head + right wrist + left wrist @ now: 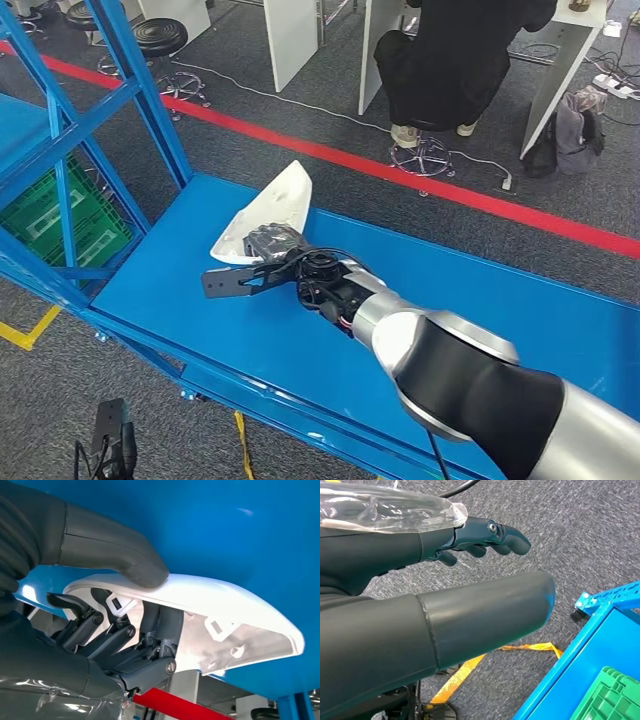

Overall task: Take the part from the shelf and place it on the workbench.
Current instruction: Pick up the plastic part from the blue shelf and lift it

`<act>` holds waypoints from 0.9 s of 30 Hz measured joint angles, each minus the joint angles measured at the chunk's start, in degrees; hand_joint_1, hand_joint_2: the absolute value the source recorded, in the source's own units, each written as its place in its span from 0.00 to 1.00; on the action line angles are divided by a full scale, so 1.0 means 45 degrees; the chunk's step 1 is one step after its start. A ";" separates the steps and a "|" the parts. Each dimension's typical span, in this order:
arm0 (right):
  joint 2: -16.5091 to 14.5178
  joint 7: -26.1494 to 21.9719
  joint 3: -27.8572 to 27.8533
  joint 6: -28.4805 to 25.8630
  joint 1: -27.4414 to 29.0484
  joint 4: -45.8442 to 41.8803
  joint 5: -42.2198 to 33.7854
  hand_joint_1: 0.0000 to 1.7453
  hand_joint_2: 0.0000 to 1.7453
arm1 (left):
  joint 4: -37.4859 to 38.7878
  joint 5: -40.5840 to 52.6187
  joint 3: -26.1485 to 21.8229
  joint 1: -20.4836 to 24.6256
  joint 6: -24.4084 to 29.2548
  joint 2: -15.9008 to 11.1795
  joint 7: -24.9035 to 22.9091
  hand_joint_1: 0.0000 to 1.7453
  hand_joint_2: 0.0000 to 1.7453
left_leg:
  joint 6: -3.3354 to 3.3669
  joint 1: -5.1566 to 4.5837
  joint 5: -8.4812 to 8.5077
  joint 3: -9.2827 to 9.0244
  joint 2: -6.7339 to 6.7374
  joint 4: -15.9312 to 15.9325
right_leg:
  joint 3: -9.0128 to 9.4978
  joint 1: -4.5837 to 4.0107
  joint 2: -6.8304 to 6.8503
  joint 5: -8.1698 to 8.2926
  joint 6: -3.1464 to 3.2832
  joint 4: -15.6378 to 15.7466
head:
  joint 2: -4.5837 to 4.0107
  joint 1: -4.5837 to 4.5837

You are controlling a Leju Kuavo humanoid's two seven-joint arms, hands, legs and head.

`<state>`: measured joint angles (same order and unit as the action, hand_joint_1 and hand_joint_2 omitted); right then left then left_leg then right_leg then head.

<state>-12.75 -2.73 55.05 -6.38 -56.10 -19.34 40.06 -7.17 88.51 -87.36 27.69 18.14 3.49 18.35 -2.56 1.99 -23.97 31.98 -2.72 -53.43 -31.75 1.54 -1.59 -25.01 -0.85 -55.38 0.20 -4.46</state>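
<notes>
Right robot hand (273,243), centre of head view: closed on white part (266,212), thumb over its outer face, fingers under. Part just over blue worktop (226,330), long axis toward upper right of frame. Left robot hand (486,537): empty, fingers loosely curled, above carpet beside shelf (606,602).

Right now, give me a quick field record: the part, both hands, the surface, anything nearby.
part: white plastic part, over the blue workbench; contact with the top cannot be told
right hand: right hand grips the part, thumb on its outer face, fingers inside
left hand: left hand hangs over the carpet, holds nothing
nearby: green crate under the blue shelf frame; seated person beyond the red floor line
</notes>
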 joint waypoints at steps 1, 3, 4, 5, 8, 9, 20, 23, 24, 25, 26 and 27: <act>0.0012 0.0000 -0.0022 -0.0011 -0.0006 0.0000 -0.0007 1.00 1.00 | 0.0000 -0.0006 -0.0001 -0.0003 0.0000 -0.0009 0.0012 0.00 0.00 | 0.0000 0.0000 0.0000 0.0000 0.0000 0.0000 | 0.0000 0.0000 0.0000 0.0000 0.0000 0.0000 | 0.0000 0.0000; 0.0026 0.0000 -0.0047 -0.0023 -0.0021 0.0000 -0.0017 1.00 1.00 | 0.0000 -0.0012 -0.0002 -0.0007 0.0000 -0.0021 0.0030 0.00 0.00 | 0.0000 0.0000 0.0000 0.0000 0.0000 0.0000 | 0.0000 0.0000 0.0000 0.0000 0.0000 0.0000 | 0.0000 0.0000; 0.0028 0.0000 -0.0055 -0.0031 -0.0031 0.0000 -0.0022 1.00 1.00 | 0.0000 -0.0012 -0.0003 -0.0008 0.0001 -0.0024 0.0035 0.00 0.00 | 0.0000 0.0000 0.0000 0.0000 0.0000 0.0000 | 0.0000 0.0000 0.0000 0.0000 0.0000 0.0000 | 0.0000 0.0000; 0.0029 -0.0002 -0.0067 -0.0044 -0.0041 0.0000 -0.0031 1.00 1.00 | 0.0000 -0.0013 -0.0003 -0.0008 0.0002 -0.0027 0.0038 0.00 0.00 | 0.0000 0.0000 0.0000 0.0000 0.0000 0.0000 | 0.0000 0.0000 0.0000 0.0000 0.0000 0.0000 | 0.0000 0.0000; 0.0038 -0.0106 -0.0142 -0.0198 -0.0063 -0.0002 -0.0196 1.00 1.00 | 0.0000 -0.0092 -0.0005 -0.0011 0.0023 -0.0035 0.0050 0.00 0.00 | 0.0000 0.0000 0.0000 0.0000 0.0000 0.0000 | 0.0000 0.0000 0.0000 0.0000 0.0000 0.0000 | 0.0000 0.0001; 0.0046 -0.0191 -0.0184 -0.0306 -0.0072 -0.0006 -0.0321 1.00 1.00 | 0.0000 -0.0158 -0.0005 -0.0014 0.0036 -0.0044 0.0061 0.00 0.00 | 0.0000 0.0000 0.0000 0.0000 0.0000 0.0000 | 0.0001 0.0000 0.0000 0.0000 0.0000 0.0000 | 0.0000 0.0001; 0.0454 -0.1485 -0.1161 -0.0615 -0.0309 -0.1250 -0.4056 1.00 1.00 | 0.0000 -0.1698 -0.0005 -0.0324 0.0232 -0.0362 0.0557 0.00 1.00 | 0.0000 0.0000 0.0000 0.0001 0.0003 0.0000 | -0.0002 0.0000 -0.0007 0.0000 0.0000 0.0000 | 0.0000 0.0002; 0.0617 -0.1563 -0.1411 -0.0386 -0.0313 -0.2093 -0.5452 1.00 1.00 | 0.0000 -0.2102 -0.0005 -0.0466 0.0091 -0.0495 0.0801 0.00 1.00 | 0.0000 0.0001 0.0000 0.0001 0.0004 0.0000 | -0.0006 0.0000 -0.0009 0.0000 0.0000 0.0000 | 0.0000 0.0002; 0.0670 -0.1571 -0.1474 -0.0339 -0.0315 -0.2390 -0.5820 1.00 1.00 | 0.0000 -0.2188 -0.0005 -0.0504 0.0012 -0.0535 0.0879 0.00 1.00 | 0.0000 0.0001 0.0000 0.0001 0.0004 0.0000 | -0.0008 -0.0001 -0.0008 -0.0001 0.0000 0.0000 | 0.0000 0.0001; 0.0720 -0.1582 -0.1528 -0.0293 -0.0319 -0.2676 -0.6146 1.00 1.00 | 0.0000 -0.2265 -0.0005 -0.0538 -0.0074 -0.0574 0.0942 0.00 1.00 | -0.0001 0.0001 0.0000 0.0002 0.0005 0.0000 | -0.0008 -0.0001 -0.0008 -0.0001 0.0000 0.0000 | 0.0000 0.0002; 0.0766 -0.1592 -0.1579 -0.0256 -0.0322 -0.2939 -0.6391 1.00 1.00 | 0.0000 -0.2339 -0.0004 -0.0563 -0.0157 -0.0605 0.0992 0.00 1.00 | -0.0001 0.0001 -0.0001 0.0002 0.0005 0.0000 | -0.0008 -0.0001 -0.0008 -0.0001 0.0000 0.0000 | 0.0000 0.0002; 0.0811 -0.1600 -0.1632 -0.0222 -0.0326 -0.3204 -0.6608 1.00 1.00 | 0.0000 -0.2407 -0.0004 -0.0584 -0.0233 -0.0630 0.1034 0.00 1.00 | -0.0001 0.0001 -0.0001 0.0002 0.0005 0.0000 | -0.0008 -0.0002 -0.0008 -0.0001 0.0000 0.0000 | 0.0000 0.0001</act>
<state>-9.10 -9.93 47.71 -7.38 -57.57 -33.76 10.32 -7.17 77.68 -87.38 25.06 17.09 0.65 23.00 -2.56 1.99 -23.98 31.99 -2.70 -53.43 -31.78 1.53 -1.63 -25.01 -0.85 -55.38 0.20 -4.45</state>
